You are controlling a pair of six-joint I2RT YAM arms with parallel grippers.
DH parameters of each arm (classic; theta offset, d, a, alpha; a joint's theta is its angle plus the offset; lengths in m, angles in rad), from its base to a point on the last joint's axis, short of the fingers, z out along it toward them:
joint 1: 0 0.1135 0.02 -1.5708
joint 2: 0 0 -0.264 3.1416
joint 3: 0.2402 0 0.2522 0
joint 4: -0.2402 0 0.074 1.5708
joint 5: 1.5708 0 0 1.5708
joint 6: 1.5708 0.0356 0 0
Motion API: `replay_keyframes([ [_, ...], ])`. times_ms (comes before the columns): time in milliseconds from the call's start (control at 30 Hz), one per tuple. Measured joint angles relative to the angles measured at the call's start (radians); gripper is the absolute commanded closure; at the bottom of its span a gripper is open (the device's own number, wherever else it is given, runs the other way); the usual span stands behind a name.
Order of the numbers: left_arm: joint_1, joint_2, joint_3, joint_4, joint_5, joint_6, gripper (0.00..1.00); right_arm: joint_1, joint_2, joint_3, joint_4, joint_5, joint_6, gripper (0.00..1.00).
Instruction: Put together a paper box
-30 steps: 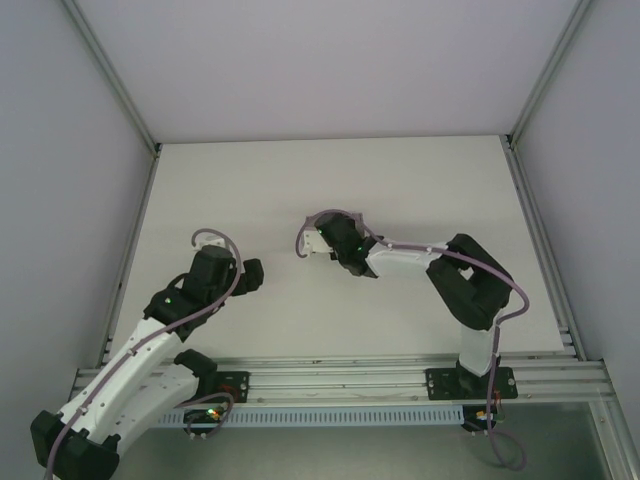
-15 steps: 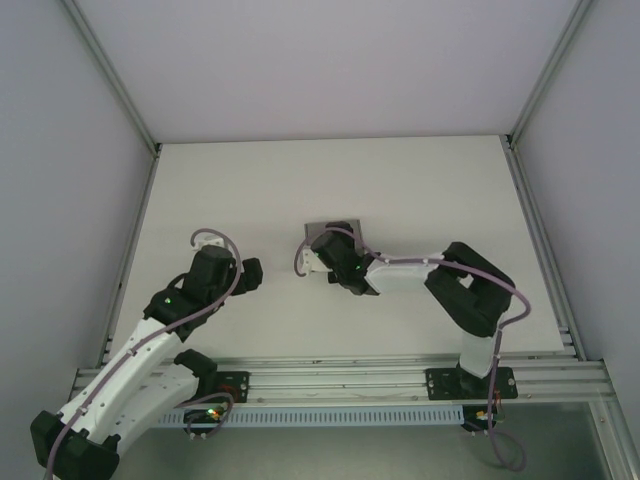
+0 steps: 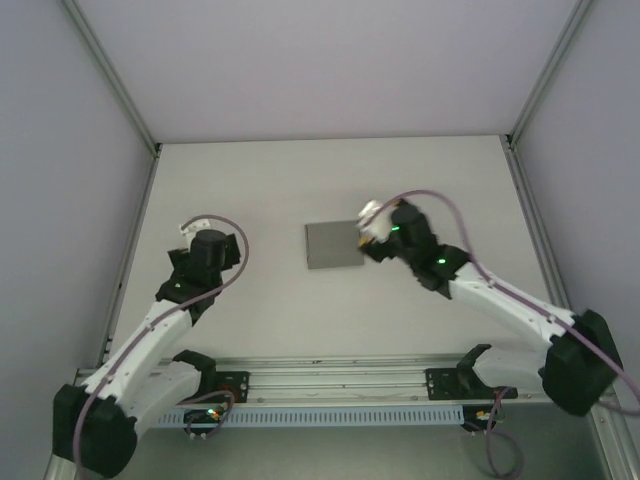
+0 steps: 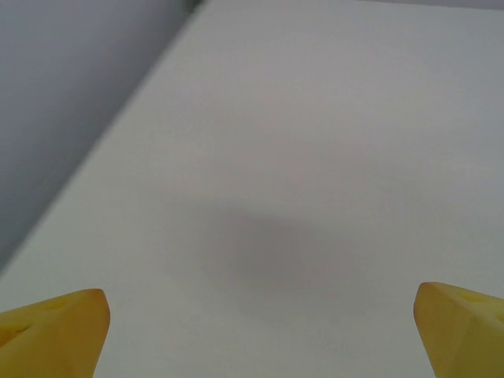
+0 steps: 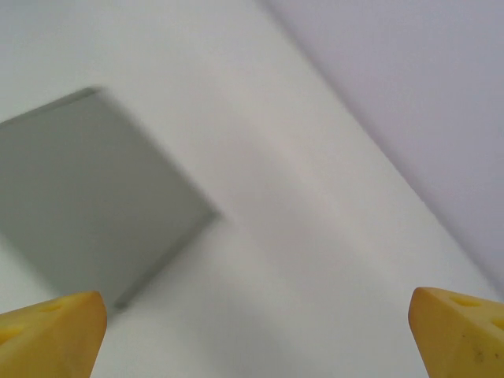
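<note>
Prob. final step: matte grey low squarish cardboard box (image 3: 333,246) lies on white worktop (image 3: 260,190). The right pincer (image 5: 256,303) is wide and empty, just beside it; the left pincer (image 4: 260,299) is wide, well apart. Nxt: you draw back both arms.

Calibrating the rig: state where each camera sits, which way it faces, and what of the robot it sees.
Top external: fixed above and behind the robot, looking down on the table, the left arm, the right arm and the paper box.
Left wrist: on the left arm, facing the table past the open left gripper.
Right wrist: on the right arm, looking down past the open right gripper at the paper box's corner.
Shared: top external and right wrist both show the paper box.
</note>
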State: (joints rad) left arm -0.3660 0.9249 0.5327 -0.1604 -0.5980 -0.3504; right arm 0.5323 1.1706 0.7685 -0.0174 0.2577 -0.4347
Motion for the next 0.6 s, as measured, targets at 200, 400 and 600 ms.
replay_keyframes([
  [200,0.277,0.106,-0.236,0.425,0.073,0.127,0.00,-0.384,-0.064,-0.341,0.330,-0.103,0.254,0.01],
  [400,0.318,0.371,-0.312,0.857,0.189,0.221,0.00,-0.493,0.242,-0.486,0.772,-0.187,0.372,0.00],
  [600,0.315,0.599,-0.235,1.125,0.288,0.314,0.00,-0.536,0.379,-0.377,0.853,-0.239,0.439,0.00],
])
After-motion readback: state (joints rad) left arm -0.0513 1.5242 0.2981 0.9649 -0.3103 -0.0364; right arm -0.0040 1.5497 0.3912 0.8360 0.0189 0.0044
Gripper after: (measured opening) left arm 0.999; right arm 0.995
